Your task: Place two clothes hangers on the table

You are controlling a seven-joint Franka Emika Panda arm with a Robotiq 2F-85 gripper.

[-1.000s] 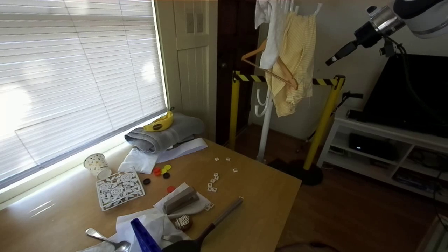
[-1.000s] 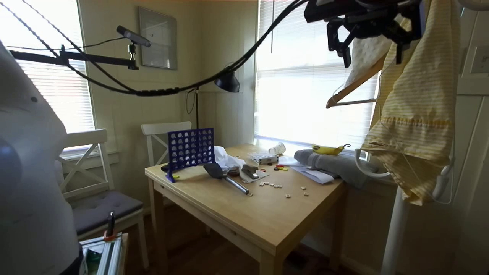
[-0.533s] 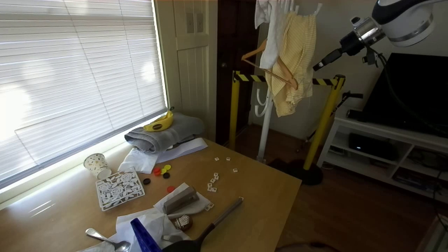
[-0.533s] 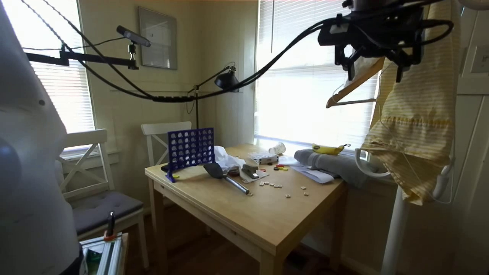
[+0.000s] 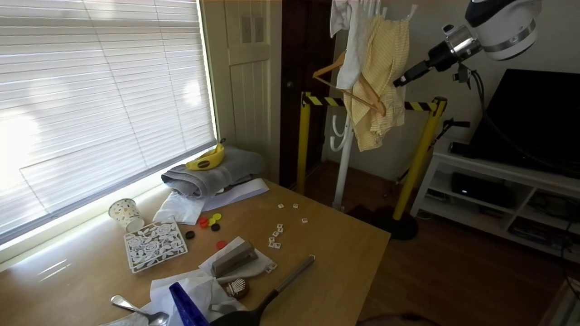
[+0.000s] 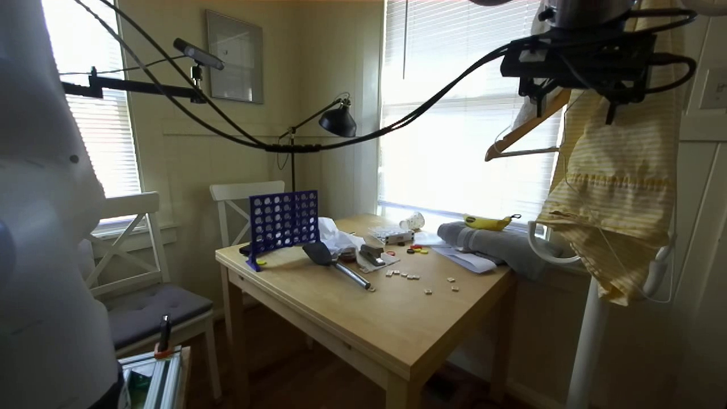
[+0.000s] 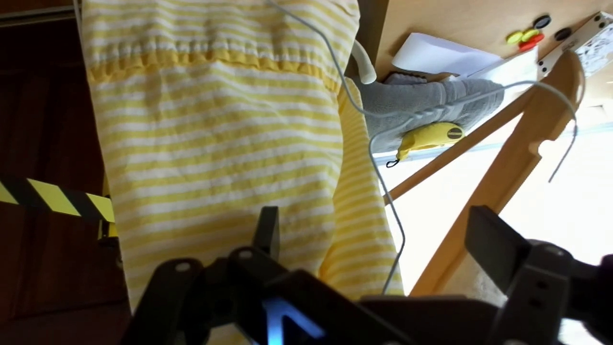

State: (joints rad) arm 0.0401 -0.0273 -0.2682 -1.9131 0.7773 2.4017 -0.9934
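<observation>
Jaws: they are standing wide apart, the black fingertips point(image 7: 495, 249) facing the hanging things in the wrist view.
Thin grey wire clothes hanger point(image 7: 421, 114): it is hanging before the jaws, its hook curving across the end of a light-brown wooden clothes hanger point(image 7: 519, 143); whether wire and wood are touching, I cannot tell.
Yellow-and-white striped cloth garment point(image 7: 225, 143): it is hanging just beside the wooden hanger, the wire crossing it.
White cloth garment point(image 5: 350, 54): it is hanging across the wooden hanger.
White coat stand point(image 5: 344, 167): its post is rising beneath the clothes.
Black-and-yellow barrier tape point(image 5: 333, 101): it is stretching behind them.
Light-brown wooden table point(image 6: 363, 318): it is standing lower, well apart from the jaws, carrying a bundled grey towel point(image 6: 471, 241) under a yellow banana-shaped pouch point(image 6: 487, 222), a dark long-handled spatula point(image 6: 343, 269) and an upright blue plastic grid point(image 6: 294, 218).
</observation>
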